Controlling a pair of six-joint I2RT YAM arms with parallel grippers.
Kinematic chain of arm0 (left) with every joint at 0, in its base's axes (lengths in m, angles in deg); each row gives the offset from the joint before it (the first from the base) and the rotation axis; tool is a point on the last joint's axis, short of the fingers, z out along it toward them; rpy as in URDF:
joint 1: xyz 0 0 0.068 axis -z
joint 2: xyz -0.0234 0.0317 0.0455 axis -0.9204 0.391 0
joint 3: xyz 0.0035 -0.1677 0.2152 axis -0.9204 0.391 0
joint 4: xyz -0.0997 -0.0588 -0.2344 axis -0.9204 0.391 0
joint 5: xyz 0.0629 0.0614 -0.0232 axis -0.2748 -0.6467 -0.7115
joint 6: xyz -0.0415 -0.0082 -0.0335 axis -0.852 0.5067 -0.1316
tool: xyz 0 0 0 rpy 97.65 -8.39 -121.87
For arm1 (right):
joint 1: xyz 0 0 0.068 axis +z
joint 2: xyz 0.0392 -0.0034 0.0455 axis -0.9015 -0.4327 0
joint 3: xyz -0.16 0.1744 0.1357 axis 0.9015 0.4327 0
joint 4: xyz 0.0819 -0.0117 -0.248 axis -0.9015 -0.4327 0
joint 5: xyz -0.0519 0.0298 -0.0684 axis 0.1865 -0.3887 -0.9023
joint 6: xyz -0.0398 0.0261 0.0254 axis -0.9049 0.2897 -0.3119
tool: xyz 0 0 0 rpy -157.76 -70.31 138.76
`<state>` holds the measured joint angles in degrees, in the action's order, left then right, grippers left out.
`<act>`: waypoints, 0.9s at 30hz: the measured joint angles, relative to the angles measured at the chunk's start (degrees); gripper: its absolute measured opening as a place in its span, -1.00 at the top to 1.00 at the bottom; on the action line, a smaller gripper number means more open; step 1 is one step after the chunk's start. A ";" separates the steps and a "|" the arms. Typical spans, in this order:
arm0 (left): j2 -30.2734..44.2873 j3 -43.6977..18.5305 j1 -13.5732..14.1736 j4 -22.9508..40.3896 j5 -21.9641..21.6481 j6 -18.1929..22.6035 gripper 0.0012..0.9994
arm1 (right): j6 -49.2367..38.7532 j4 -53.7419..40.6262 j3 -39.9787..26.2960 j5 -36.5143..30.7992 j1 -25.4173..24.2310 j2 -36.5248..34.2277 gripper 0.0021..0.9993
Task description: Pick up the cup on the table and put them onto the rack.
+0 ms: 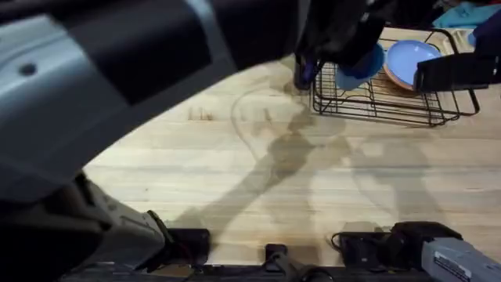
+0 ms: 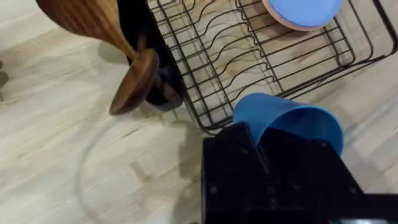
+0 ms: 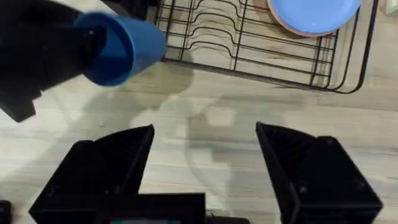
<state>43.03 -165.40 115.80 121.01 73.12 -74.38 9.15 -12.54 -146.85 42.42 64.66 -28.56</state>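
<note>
1. Above the near edge of the rack, your left tool was pinching the cup, so the pick-up looked done: the cup was lifted clear of the surface.
2. What was left, as I judged it, was the placing. In the left wrist view the cup hung just outside the rack's corner wire, over bare surface, not yet among the tines.
3. You held the cup by its rim, with the open mouth facing the tool and the base toward the rack; in the right wrist view it lay tilted nearly on its side, just beside the rack's front rail.
4. Your right tool stood spread wide and empty over the surface, near the rack's front and well apart from the cup.
5. Inside the rack, a blue plate with a pinkish one under it sat at the far corner; the tines nearest the cup looked free, so you seemed to have room to set it down there.
6. Beside the rack's corner stood a dark holder with wooden spoons, close to the cup's path; I would have counted that the thing to avoid as you carried the cup inward.
</note>
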 joint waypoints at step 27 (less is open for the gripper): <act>14.81 -11.18 -0.17 1.84 -1.92 2.20 0.92 | 0.00 0.00 0.00 -0.02 0.00 0.02 -0.99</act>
<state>57.84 -176.58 115.63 122.85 71.20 -72.18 9.15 -12.54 -146.85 42.40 64.66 -28.54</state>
